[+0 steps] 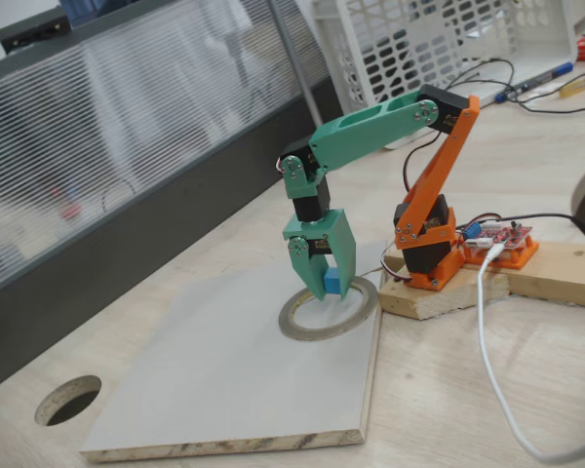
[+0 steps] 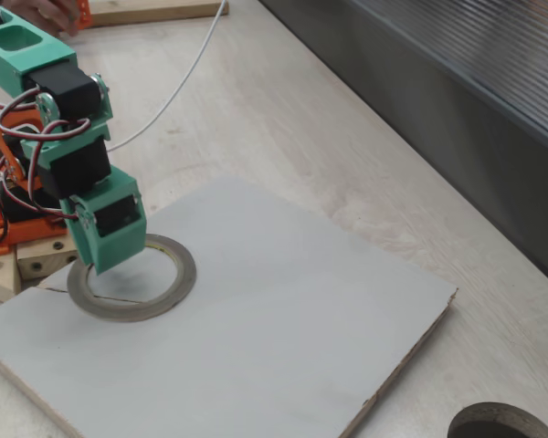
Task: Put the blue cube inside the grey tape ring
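- The green two-finger end effector (image 1: 324, 285) points straight down, closed on the small sky-blue matte cube (image 1: 331, 282).
- The cube hangs over the flat grey tape ring (image 1: 329, 310), at its inner edge.
- The ring lies on a pale grey board (image 1: 224, 380) atop the wooden tabletop (image 1: 526, 370).
- A round dark hole (image 1: 68, 400) sits near the board's corner.

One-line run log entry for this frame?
gripper: shut on blue cube | position: over grey tape ring, near its rim | cube: not yet released
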{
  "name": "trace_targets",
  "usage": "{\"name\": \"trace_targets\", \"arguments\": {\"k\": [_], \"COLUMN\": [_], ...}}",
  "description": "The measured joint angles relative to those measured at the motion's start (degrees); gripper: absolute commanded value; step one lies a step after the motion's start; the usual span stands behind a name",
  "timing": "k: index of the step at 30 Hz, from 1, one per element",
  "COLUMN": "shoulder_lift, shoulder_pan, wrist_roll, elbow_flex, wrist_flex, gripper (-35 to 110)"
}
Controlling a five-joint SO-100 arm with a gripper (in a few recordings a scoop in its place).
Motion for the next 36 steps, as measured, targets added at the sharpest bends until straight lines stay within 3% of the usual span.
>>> {"name": "trace_targets", "arguments": {"k": [36], "shoulder_lift": [0.2], "shoulder_pan": [0.4], "wrist_roll": [0.0], "elbow_flex": [0.0], "wrist_flex": [0.0], "gripper": [9]}}
